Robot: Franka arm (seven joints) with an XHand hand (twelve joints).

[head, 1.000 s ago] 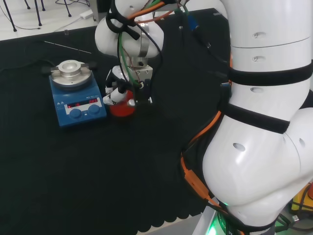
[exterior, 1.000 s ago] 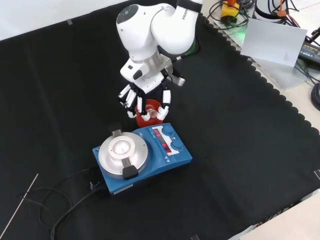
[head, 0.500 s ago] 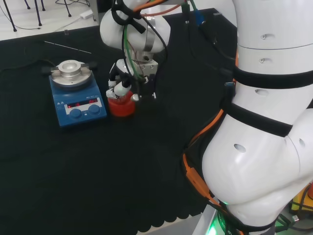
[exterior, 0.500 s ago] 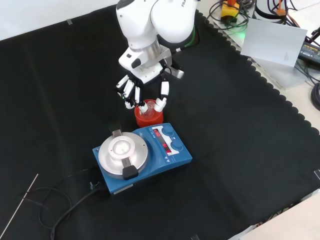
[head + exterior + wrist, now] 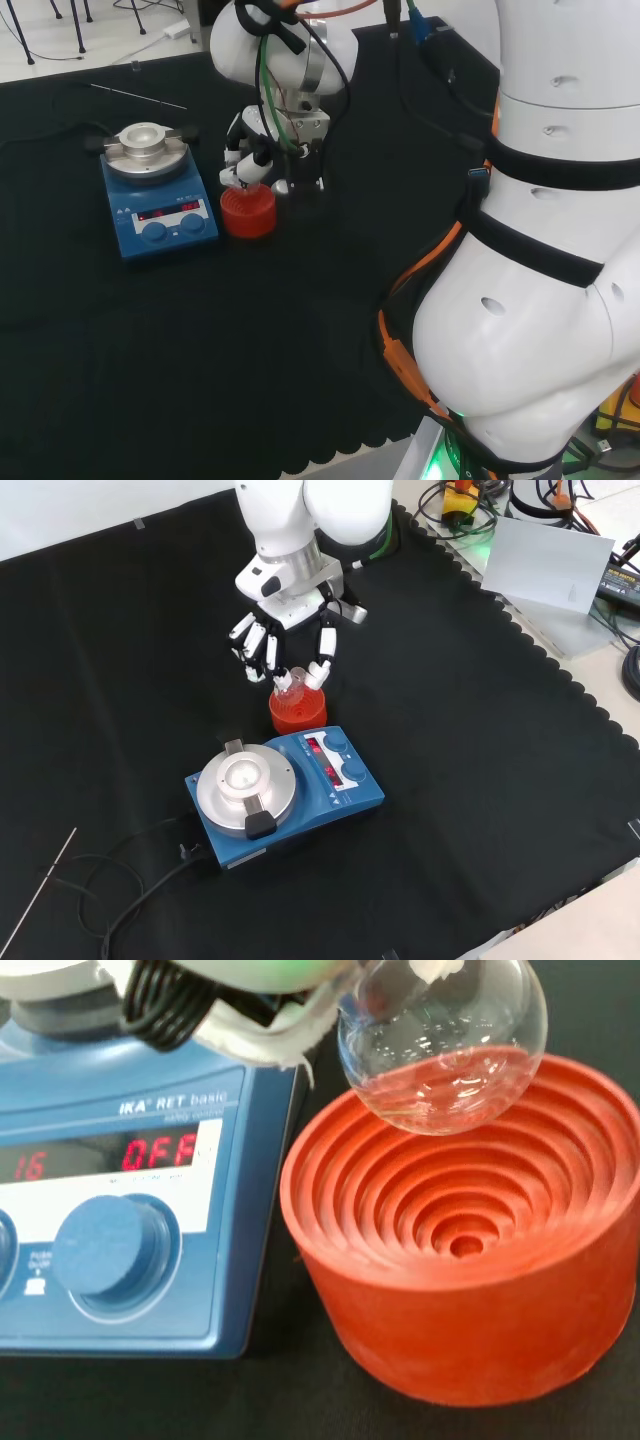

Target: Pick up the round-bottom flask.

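A clear round-bottom flask [image 5: 440, 1050] hangs just above the red ribbed stand [image 5: 470, 1260], lifted off it. The hand [image 5: 285, 645] has its fingers curled round the flask's neck from above; the flask [image 5: 290, 685] shows faintly between the fingertips in the front view. In the head view the hand [image 5: 262, 150] hovers over the stand [image 5: 247, 212], which sits on the black cloth beside the blue stirrer plate. The stand [image 5: 297, 710] itself stays on the cloth.
A blue stirrer hotplate [image 5: 285, 792] with a round metal top stands right next to the stand, its cable [image 5: 120, 880] trailing over the cloth. A thin rod [image 5: 40, 892] lies near the cloth's edge. The arm's white links [image 5: 540, 250] rise at the head view's right.
The hand has risen from the stand with the flask in its fingers; the flask's bulb has come up out of the ribbed ring. The stand and hotplate have not moved.
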